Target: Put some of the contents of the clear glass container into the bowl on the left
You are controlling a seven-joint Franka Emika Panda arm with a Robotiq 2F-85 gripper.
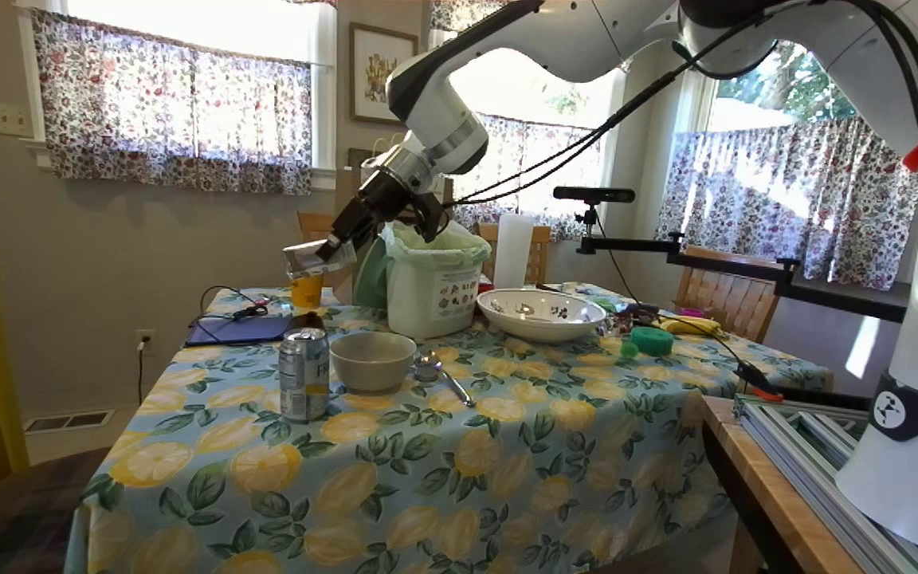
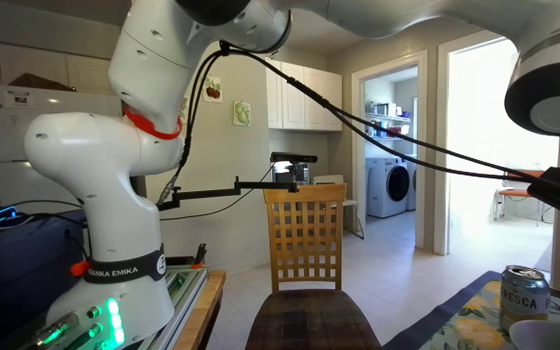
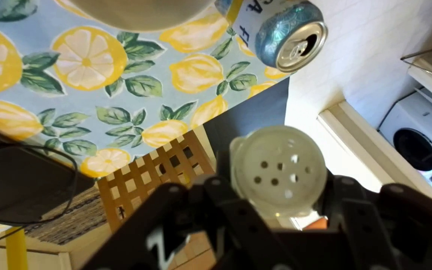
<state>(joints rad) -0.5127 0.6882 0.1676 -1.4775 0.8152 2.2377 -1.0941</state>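
My gripper [image 1: 331, 247] is shut on a clear glass container [image 1: 306, 260] with a pale lid, tilted almost onto its side. In the wrist view the gripper's fingers [image 3: 274, 178] stand on both sides of the container's round perforated lid [image 3: 276, 168]; its contents cannot be made out. The container is raised above the table, behind and left of the left-hand light grey bowl [image 1: 373, 363] in an exterior view. The bowl's rim also shows at the bottom right of an exterior view [image 2: 552, 335], and its side at the top of the wrist view [image 3: 144, 15].
A Fresca can [image 1: 304, 375] stands by the bowl, a spoon [image 1: 447, 381] right of it. An orange cup [image 1: 306, 291] stands under the container, near a dark blue flat item [image 1: 240, 329]. A lined white bin [image 1: 435, 295] and wide patterned bowl [image 1: 541, 315] stand further right.
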